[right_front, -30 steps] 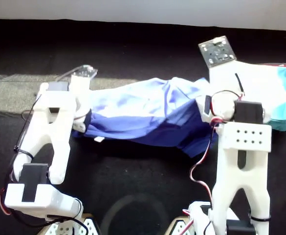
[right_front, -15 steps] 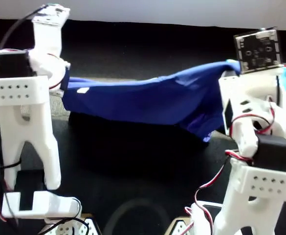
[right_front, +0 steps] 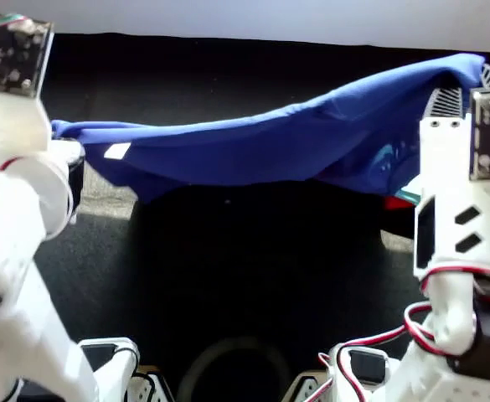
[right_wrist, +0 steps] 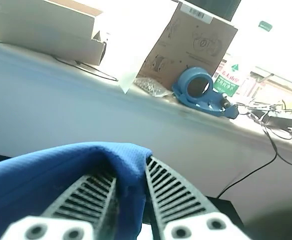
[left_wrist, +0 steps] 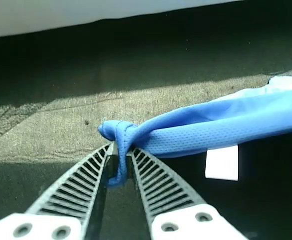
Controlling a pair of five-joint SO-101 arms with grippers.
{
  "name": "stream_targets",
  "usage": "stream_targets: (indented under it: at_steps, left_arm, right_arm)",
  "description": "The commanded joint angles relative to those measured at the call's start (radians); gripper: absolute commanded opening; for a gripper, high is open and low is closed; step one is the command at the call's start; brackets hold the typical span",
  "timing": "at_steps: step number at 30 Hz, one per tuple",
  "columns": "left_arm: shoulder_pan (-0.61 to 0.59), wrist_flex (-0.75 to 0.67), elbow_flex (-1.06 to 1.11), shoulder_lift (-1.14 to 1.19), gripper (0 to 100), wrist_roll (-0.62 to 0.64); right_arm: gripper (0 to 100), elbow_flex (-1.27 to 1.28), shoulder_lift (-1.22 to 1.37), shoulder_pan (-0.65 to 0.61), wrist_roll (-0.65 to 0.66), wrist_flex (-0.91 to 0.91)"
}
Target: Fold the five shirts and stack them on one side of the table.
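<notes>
High view: the dark desk [right_front: 228, 276] takes up most of the scene. Above it the blue shirt [right_front: 270, 142] hangs stretched between the two arms, apparently clear of the surface and higher at the right end than at the left. It sags along its lower edge, so I judge it a light, soft, mesh-like knit with no stiffness. It will drape and bunch wherever it is not held. Corners or hem edges, taken well apart, look like the sensible places to pinch it flat for a fold.

The left hand [left_wrist: 120, 149] is pressed together on a bunched knot of fabric at one end. The right hand [right_wrist: 131, 169] is likewise pinching a folded edge at the other.

A sliver of red and teal cloth [right_front: 402, 199] shows beneath the shirt near the right arm; what it is I cannot tell.

The wrist views make plain how each hand bites the cloth, where the high view has arm bodies in front. The high view gives the whole span and sag. A small white tag [right_front: 116, 152] sits on the shirt near its left end.
</notes>
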Motion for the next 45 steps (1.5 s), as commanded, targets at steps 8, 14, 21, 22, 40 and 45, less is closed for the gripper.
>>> stream_targets:
  at_steps: [8,14,21,22,40,45]
  left_arm:
    - [-0.013,-0.104,-0.033,-0.18,1,0.008]
    - [-0.013,-0.155,-0.033,-0.217,1,0.006]
    - [-0.013,-0.259,-0.033,-0.213,1,0.008]
    - [-0.013,-0.27,-0.033,-0.213,1,0.009]
    - [-0.015,-0.087,0.094,-0.222,1,0.086]
    - [-0.117,-0.078,0.114,-0.223,1,0.086]
  right_arm:
    - [0.6,-0.217,-0.021,0.01,-0.011,-0.015]
    - [0.6,-0.268,-0.021,0.008,-0.046,0.033]
    - [0.6,-0.268,-0.021,0.008,-0.166,0.062]
    - [0.6,-0.268,-0.021,0.008,-0.167,0.062]
    - [0.6,-0.269,-0.019,0.008,-0.16,0.002]
    - [0.6,-0.269,-0.022,0.008,-0.16,-0.041]
